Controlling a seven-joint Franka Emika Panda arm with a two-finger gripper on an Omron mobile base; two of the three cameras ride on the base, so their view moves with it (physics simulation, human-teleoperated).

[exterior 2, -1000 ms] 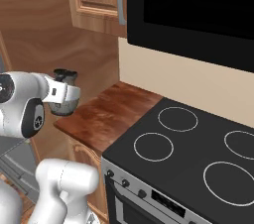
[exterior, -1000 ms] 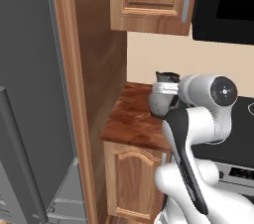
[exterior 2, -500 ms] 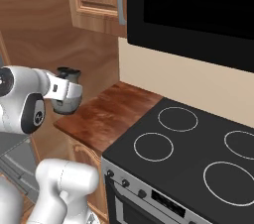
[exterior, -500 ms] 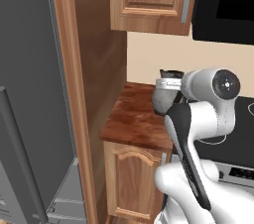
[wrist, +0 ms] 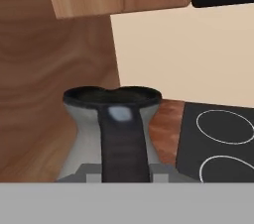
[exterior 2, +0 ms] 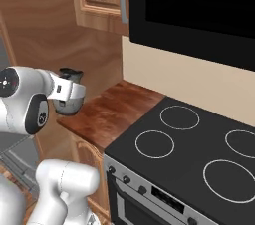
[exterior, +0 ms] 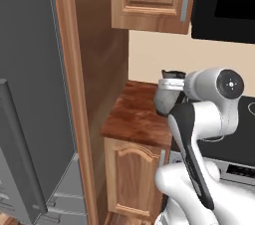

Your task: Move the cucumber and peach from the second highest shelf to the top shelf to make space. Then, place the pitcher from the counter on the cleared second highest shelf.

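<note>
- My pincer (wrist: pixel 125 176) is clamped on the dark handle of the pitcher (wrist: pixel 114 119), right in front of my hand camera; the strap of the handle runs up to the dark rim.
- The pitcher (exterior: pixel 168 97) hangs upright at my wrist, lifted clear above the reddish-brown surface (exterior: pixel 137 114), not touching it; from the other side the pitcher (exterior 2: pixel 69 97) sits just off my forearm.
- Judging by this, I am in the carrying step: the jug must go from here to the fridge's second highest shelf.
- To do it well I should keep the rim level, keep the grip firm on the handle, and swing slowly so the belly does not twist.
- Beside the surface stands the tall wooden side panel (exterior: pixel 74 119); I must clear it on the way left.
- Further off lies the black stove (exterior 2: pixel 199 144), and above it the black microwave (exterior: pixel 149 0); I stay under that.
- The fridge door (exterior: pixel 30 94) shows at far left; its shelves I cannot see from here.
</note>
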